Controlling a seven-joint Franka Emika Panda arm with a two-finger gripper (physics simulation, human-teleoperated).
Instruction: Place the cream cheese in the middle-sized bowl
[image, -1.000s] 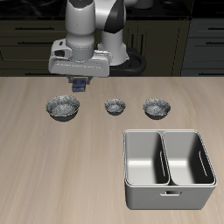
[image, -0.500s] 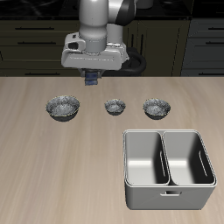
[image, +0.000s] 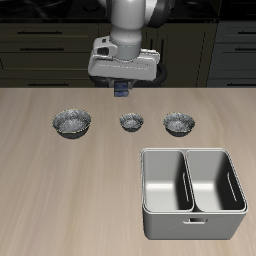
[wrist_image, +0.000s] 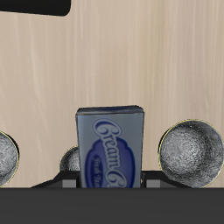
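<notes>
My gripper (image: 120, 92) is shut on the cream cheese (image: 120, 88), a grey-blue box with a darker label, and holds it in the air above the table, just behind the smallest bowl (image: 131, 121). The middle-sized bowl (image: 179, 122) stands on the table beyond the smallest bowl, away from the widest bowl (image: 72, 122). In the wrist view the cream cheese (wrist_image: 109, 147) fills the middle. The smallest bowl (wrist_image: 69, 160) peeks out beside it, the widest bowl (wrist_image: 192, 153) lies on one side, and only an edge of the middle-sized bowl (wrist_image: 4, 158) shows.
A grey two-compartment metal caddy (image: 193, 190) stands near the table's front edge, in front of the middle-sized bowl. Dark cabinets run behind the table.
My gripper has carried the cream cheese sideways along the row of bowls, from near the widest bowl to behind the smallest bowl, closer to the middle-sized bowl.
</notes>
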